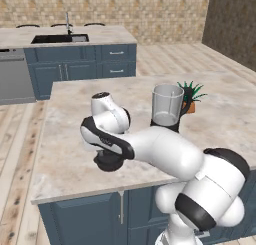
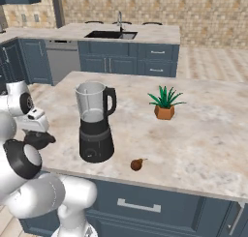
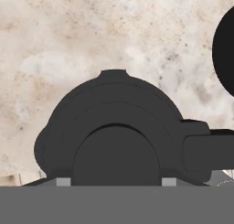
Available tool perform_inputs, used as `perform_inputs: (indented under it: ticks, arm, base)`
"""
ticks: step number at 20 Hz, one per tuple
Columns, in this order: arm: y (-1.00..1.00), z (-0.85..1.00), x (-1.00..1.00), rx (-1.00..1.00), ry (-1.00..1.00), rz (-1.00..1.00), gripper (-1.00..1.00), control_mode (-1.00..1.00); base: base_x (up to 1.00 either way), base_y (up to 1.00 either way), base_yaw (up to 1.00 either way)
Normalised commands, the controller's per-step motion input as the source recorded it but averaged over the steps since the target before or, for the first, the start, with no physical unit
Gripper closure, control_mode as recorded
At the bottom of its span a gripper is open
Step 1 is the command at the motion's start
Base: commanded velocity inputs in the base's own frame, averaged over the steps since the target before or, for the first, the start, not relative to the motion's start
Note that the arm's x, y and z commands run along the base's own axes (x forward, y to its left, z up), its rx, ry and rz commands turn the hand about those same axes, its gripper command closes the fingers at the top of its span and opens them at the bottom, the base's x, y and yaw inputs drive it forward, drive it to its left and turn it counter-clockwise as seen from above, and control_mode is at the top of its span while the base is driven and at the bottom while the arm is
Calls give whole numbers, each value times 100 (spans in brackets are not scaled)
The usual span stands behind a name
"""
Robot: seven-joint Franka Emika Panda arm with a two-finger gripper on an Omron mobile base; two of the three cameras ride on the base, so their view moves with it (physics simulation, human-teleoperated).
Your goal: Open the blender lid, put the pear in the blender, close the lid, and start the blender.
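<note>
The blender (image 2: 95, 122) stands on the island counter with its clear jar (image 1: 167, 105) open at the top. Left of it, low over the counter's front part, my gripper (image 1: 110, 158) is shut on the knob of the black blender lid (image 3: 114, 113), which it holds flat. The lid (image 1: 109, 164) sits at or just above the counter surface; I cannot tell which. In the right base view the gripper (image 2: 38, 137) and lid (image 2: 40, 141) are at the far left. The brown pear (image 2: 137, 164) lies on the counter right of the blender base, near the front edge.
A small potted plant (image 2: 164, 104) stands behind and right of the blender. The blender's black base (image 3: 226, 54) shows at the right edge of the hand view. The island's front edge (image 1: 75, 195) is close under the hand. A sink counter (image 1: 60, 38) lies across the aisle.
</note>
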Motion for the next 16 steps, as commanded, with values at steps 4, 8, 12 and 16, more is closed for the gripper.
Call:
perform_inputs:
  ticks: [4, 8, 12, 16]
  arm:
    - [0, -30, 28, 0, 0, -3, 100, -100]
    - [0, -27, 24, 0, -1, -5, 100, -100]
    - [0, -25, 14, 0, -2, -6, 100, -100]
    - [0, -22, 13, 0, -3, -5, 100, -100]
  base:
    - [0, 0, 0]
    - [0, 0, 0]
    - [0, 0, 0]
    - [0, 0, 0]
